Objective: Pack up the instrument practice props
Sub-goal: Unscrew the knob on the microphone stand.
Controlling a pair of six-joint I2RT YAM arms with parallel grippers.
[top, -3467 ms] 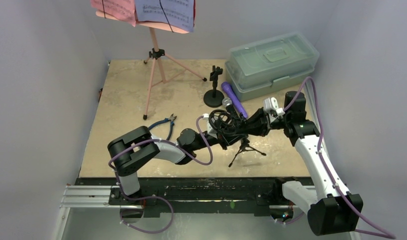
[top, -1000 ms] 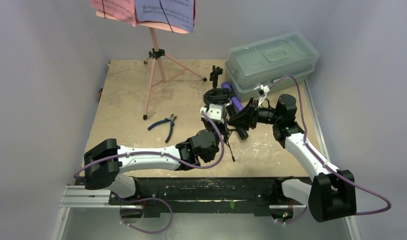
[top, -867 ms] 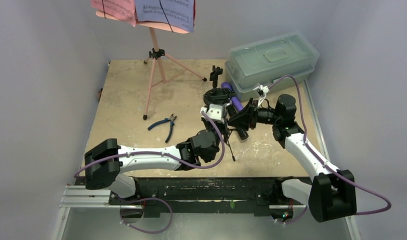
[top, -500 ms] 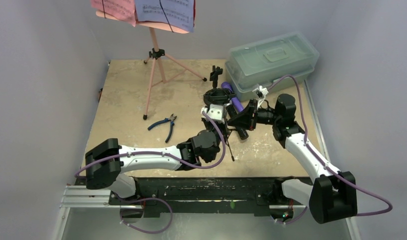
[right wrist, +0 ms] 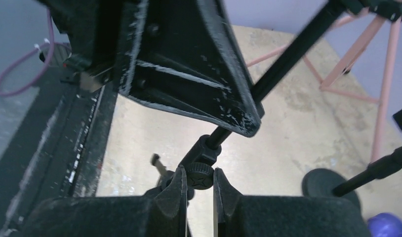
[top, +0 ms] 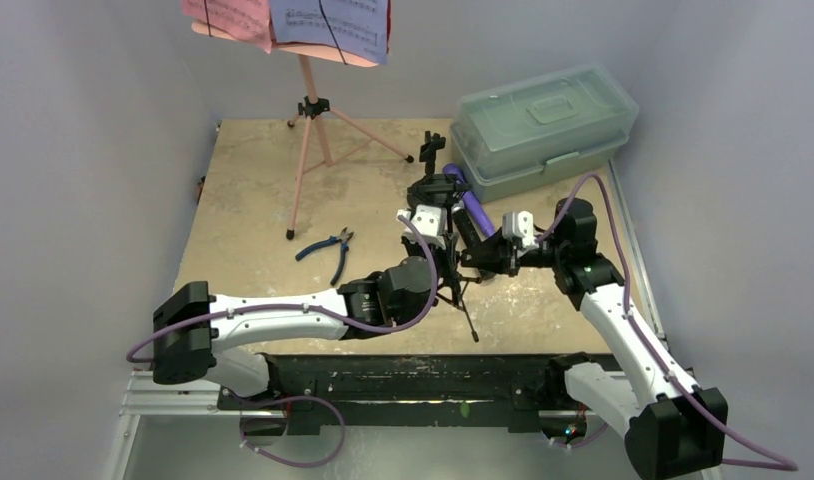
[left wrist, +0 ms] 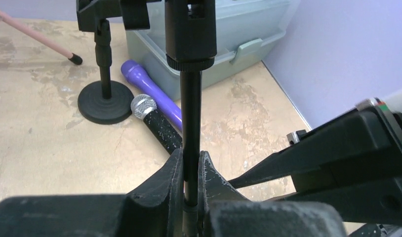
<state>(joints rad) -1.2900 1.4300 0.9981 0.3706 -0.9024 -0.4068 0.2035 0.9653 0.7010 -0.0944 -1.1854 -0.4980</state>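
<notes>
My left gripper [top: 445, 250] is shut on the thin pole of a black tripod mic support [left wrist: 191, 123] and holds it off the table; its legs [top: 469, 318] are spread, one reaching toward me. My right gripper [top: 475, 262] is shut on that support's black knob [right wrist: 199, 178], just below the left fingers [right wrist: 189, 74]. The purple mic [top: 472, 206] and the black silver-headed mic [left wrist: 154, 121] lie together by a round-base mic support [top: 429, 178]. The pink music rack [top: 309, 110] stands at the back with printed sheets [top: 328, 22] on it.
A translucent greenish lidded box [top: 543, 122] stands at the back right, close behind the mics. Blue-handled pliers [top: 328, 250] lie left of centre. Grey walls close in the left, back and right sides.
My right arm has dropped and swung nearer, and its gripper now clamps the support's knob. My left arm has shifted slightly; the support's legs hang lower toward me.
</notes>
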